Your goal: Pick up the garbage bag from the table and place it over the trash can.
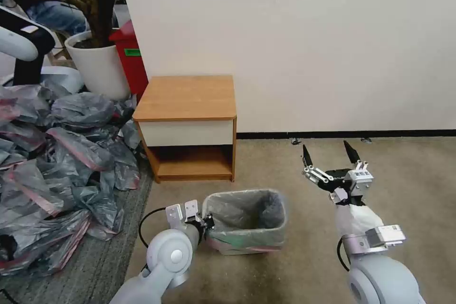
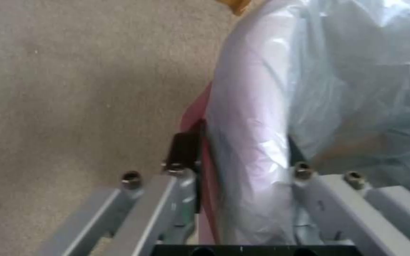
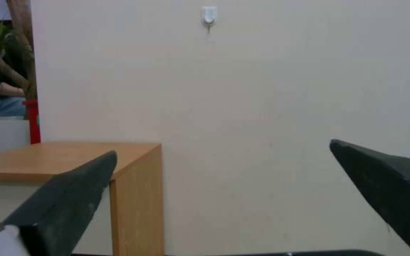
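The left arm reaches low and forward from the robot's left, its wrist bent toward the trash can (image 1: 247, 242) on the carpet (image 1: 308, 266). The left gripper (image 1: 207, 223) sits at the can's left rim. In the left wrist view its fingers (image 2: 182, 151) straddle that rim: one dark pad lies outside against the pink-red band, the other inside behind the plastic, so the claw is closed on the garbage bag (image 1: 244, 213) where the film wraps over the rolled edge.

The bag lines the can. Its grey film hangs down inside, and its mouth is folded over the rim all round, with the pink-red band running along the outer wall near the front (the band looks a little lower at the front left corner).

The right arm is raised off to the right of the can, forearm pointing up and forward. The right gripper (image 1: 331, 154) is spread wide, its two dark fingertips (image 3: 67, 199) well apart and holding nothing, facing the wall (image 1: 308, 47).

The table (image 1: 187, 97) stands against the wall just behind the can, its top bare. A heap of similar grey bags (image 1: 57, 152) lies on the floor to the left.
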### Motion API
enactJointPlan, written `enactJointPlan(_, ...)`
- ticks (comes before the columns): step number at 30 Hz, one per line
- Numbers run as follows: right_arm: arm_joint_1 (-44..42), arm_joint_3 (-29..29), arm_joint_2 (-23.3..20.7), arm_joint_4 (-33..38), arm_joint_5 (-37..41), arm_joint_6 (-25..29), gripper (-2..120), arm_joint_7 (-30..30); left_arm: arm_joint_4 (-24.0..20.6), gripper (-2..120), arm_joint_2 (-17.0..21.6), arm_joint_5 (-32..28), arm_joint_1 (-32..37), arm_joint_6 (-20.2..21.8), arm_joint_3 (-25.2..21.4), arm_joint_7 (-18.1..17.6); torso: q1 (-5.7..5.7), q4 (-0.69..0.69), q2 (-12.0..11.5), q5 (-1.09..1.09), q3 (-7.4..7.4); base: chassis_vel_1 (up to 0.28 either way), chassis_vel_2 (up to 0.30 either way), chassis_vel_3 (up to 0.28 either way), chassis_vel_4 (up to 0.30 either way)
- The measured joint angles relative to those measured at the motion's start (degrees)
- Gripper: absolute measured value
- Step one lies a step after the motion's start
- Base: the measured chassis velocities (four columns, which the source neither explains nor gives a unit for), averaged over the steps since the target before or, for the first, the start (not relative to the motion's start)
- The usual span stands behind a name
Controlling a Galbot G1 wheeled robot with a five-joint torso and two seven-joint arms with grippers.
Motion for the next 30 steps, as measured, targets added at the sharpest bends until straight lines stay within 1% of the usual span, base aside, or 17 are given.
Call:
enactJointPlan(1, 0.0, 0.0, 0.1, -0.1, -0.1, 0.0, 112, 0.0, 0.0, 33, 0.2, 0.0, 0.0, 0.0, -0.1, 0.0, 0.00, 0.00, 0.0, 0.00, 0.00, 0.000, 0.000, 0.000, 0.000)
enactJointPlan(4, 0.1, 0.0, 0.1, -0.4, -0.1, 0.1, 114, -0.1, -0.3, 46, 0.5, 0.1, 0.2, 0.0, -0.3, -0.1, 0.00, 0.00, 0.0, 0.00, 0.00, 0.000, 0.000, 0.000, 0.000)
enactJointPlan(5, 0.1, 0.0, 0.1, -0.4, -0.1, 0.1, 114, -0.1, -0.3, 46, 0.5, 0.1, 0.2, 0.0, -0.3, -0.1, 0.00, 0.00, 0.0, 0.00, 0.00, 0.000, 0.000, 0.000, 0.000)
enactJointPlan(6, 0.1, 0.1, 0.1, -0.5, -0.1, 0.1, 114, -0.1, -0.5, 50, 0.5, 0.1, 0.3, 0.0, -0.4, -0.1, 0.00, 0.00, 0.0, 0.00, 0.00, 0.000, 0.000, 0.000, 0.000)
enactJointPlan(7, 0.1, 0.1, 0.1, -0.5, -0.1, 0.1, 114, -0.1, -0.8, 56, 0.6, 0.0, 0.3, 0.0, -0.5, -0.1, 0.00, 0.00, 0.0, 0.00, 0.00, 0.000, 0.000, 0.000, 0.000)
enactJointPlan(8, 0.1, 0.1, 0.2, -0.6, -0.1, 0.1, 114, -0.1, -1.0, 59, 0.6, 0.0, 0.3, 0.0, -0.6, 0.0, 0.00, 0.00, 0.0, 0.00, 0.00, 0.000, 0.000, 0.000, 0.000)
enactJointPlan(9, 0.1, 0.1, 0.2, -0.6, -0.1, 0.1, 114, -0.1, -1.0, 59, 0.6, 0.0, 0.3, 0.0, -0.6, 0.0, 0.00, 0.00, 0.0, 0.00, 0.00, 0.000, 0.000, 0.000, 0.000)
enactJointPlan(13, 0.2, 0.0, 0.5, -0.8, -0.2, 0.1, 111, -0.1, -2.0, 78, 0.8, -0.6, 0.5, 0.0, -1.0, 1.0, 0.00, 0.00, 0.0, 0.00, 0.00, 0.000, 0.000, 0.000, 0.000)
enactJointPlan(14, 0.2, 0.0, 0.5, -0.8, -0.2, 0.1, 111, -0.1, -2.0, 78, 0.8, -0.6, 0.5, 0.0, -1.0, 1.0, 0.00, 0.00, 0.0, 0.00, 0.00, 0.000, 0.000, 0.000, 0.000)
enactJointPlan(17, 0.1, 0.0, 0.7, -0.9, -0.3, 0.2, 104, -0.1, -2.5, 91, 1.0, -0.9, 0.7, 0.1, -1.3, 1.6, 0.00, 0.00, 0.0, 0.00, 0.00, 0.000, 0.000, 0.000, 0.000)
enactJointPlan(18, 0.0, 0.0, 0.7, -0.9, -0.3, 0.2, 100, -0.1, -2.8, 93, 1.1, -1.0, 0.9, 0.1, -1.5, 1.7, 0.00, 0.00, 0.0, 0.00, 0.00, 0.000, 0.000, 0.000, 0.000)
enactJointPlan(21, 0.0, 0.0, 0.8, -0.9, -0.3, 0.2, 100, 0.0, -3.3, 93, 1.2, -1.2, 1.2, 0.3, -1.8, 2.0, 0.00, 0.00, 0.0, 0.00, 0.00, 0.000, 0.000, 0.000, 0.000)
enactJointPlan(24, 0.0, 0.1, 0.9, -0.9, -0.4, 0.3, 99, 0.0, -4.0, 93, 1.4, -1.4, 1.7, 0.5, -2.6, 3.2, 0.00, 0.00, 0.0, 0.00, 0.01, 0.000, 0.000, 0.000, 0.000)
enactJointPlan(27, -0.2, 0.2, 1.2, -0.6, -0.2, 0.3, 99, 0.5, -5.0, 93, 1.7, -0.5, 2.8, -0.5, -4.0, 7.4, 0.00, 0.00, 0.0, -0.01, 0.00, 0.000, 0.000, 0.000, 0.000)
enactJointPlan(28, -0.3, 0.2, 1.3, -0.5, 0.1, 0.3, 99, 0.6, -5.3, 91, 1.8, 0.8, 3.2, -1.5, -4.6, 9.5, 0.00, 0.00, 0.0, 0.00, 0.00, 0.000, 0.000, 0.000, 0.000)
enactJointPlan(29, -0.3, 0.2, 1.3, -0.5, 0.1, 0.3, 99, 0.6, -5.3, 91, 1.8, 0.8, 3.2, -1.5, -4.6, 9.5, 0.00, 0.00, 0.0, 0.00, 0.00, 0.000, 0.000, 0.000, 0.000)
enactJointPlan(30, -0.5, 0.4, 1.5, -0.3, 0.5, 0.4, 100, 0.6, -5.6, 89, 1.9, 2.3, 3.7, -2.6, -5.2, 11.9, 0.00, 0.00, 0.0, 0.00, 0.00, 0.000, 0.000, 0.000, 0.000)
